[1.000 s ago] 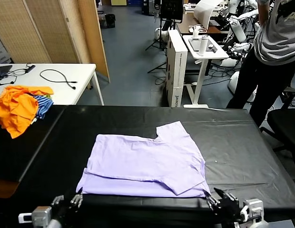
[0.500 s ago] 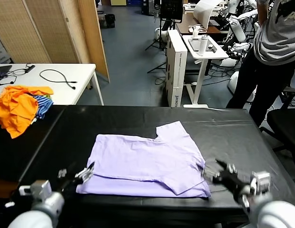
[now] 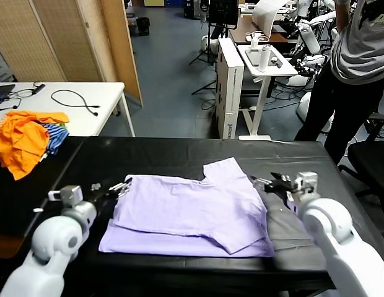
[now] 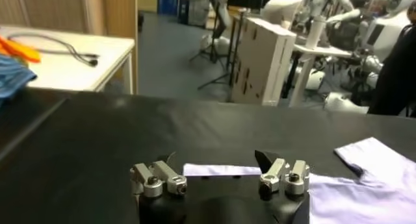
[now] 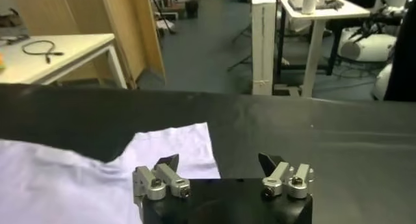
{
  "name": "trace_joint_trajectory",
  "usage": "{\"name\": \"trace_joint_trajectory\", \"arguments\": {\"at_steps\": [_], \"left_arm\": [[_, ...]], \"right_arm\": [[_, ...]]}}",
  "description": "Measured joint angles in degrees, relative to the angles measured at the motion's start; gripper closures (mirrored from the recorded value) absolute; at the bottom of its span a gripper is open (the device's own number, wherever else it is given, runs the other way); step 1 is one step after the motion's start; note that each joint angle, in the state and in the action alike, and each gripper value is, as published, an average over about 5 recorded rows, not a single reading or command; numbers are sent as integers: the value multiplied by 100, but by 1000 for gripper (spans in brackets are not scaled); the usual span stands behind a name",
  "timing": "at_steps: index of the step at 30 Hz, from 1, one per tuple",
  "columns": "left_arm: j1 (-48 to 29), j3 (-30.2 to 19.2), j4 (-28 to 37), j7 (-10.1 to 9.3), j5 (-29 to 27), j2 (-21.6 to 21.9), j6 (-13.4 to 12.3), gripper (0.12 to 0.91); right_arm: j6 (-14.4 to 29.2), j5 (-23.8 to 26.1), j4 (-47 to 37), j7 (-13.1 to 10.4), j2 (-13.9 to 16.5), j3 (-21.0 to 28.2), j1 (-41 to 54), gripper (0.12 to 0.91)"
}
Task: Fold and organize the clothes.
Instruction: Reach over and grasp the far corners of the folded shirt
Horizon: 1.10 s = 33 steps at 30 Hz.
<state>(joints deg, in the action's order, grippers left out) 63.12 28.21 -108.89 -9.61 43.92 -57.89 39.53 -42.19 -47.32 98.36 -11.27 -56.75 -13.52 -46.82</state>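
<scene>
the t-shirt (image 3: 192, 210) is flanked on the worktop (image 3: 179, 154) by the left claw (image 3: 121, 187) and right claw (image 3: 266, 183), both spread wide, nothing held.

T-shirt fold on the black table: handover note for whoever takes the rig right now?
Left gripper: open, empty, at the far left corner of the pale lavender short-sleeved T-shirt.
Right gripper: open, empty, over the black table just off the shirt's right sleeve.
Shirt: flat, plain side up, near part already folded over.
Left: remaining folds, then put it away.

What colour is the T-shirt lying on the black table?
Pale lavender T-shirt, plain face up; clearest in the head view.
</scene>
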Motion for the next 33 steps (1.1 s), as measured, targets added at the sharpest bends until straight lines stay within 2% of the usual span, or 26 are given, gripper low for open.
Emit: {"name": "trace_joint_trajectory", "arguments": {"at_steps": [3, 10, 21, 33], "left_arm": [[-260, -229, 301, 94, -52, 68, 64, 123], [-718, -619, 856, 171, -62, 53, 103, 123], [-856, -739, 1146, 207, -56, 70, 70, 123], [-1175, -808, 1585, 197, 162, -133, 57, 123]], "right_arm": [[0, 14, -192, 8, -69, 129, 152, 118], [0, 122, -489, 126, -181, 317, 310, 118], [0, 217, -717, 172, -275, 511, 478, 118], [0, 324, -1117, 278, -446, 755, 824, 122]]}}
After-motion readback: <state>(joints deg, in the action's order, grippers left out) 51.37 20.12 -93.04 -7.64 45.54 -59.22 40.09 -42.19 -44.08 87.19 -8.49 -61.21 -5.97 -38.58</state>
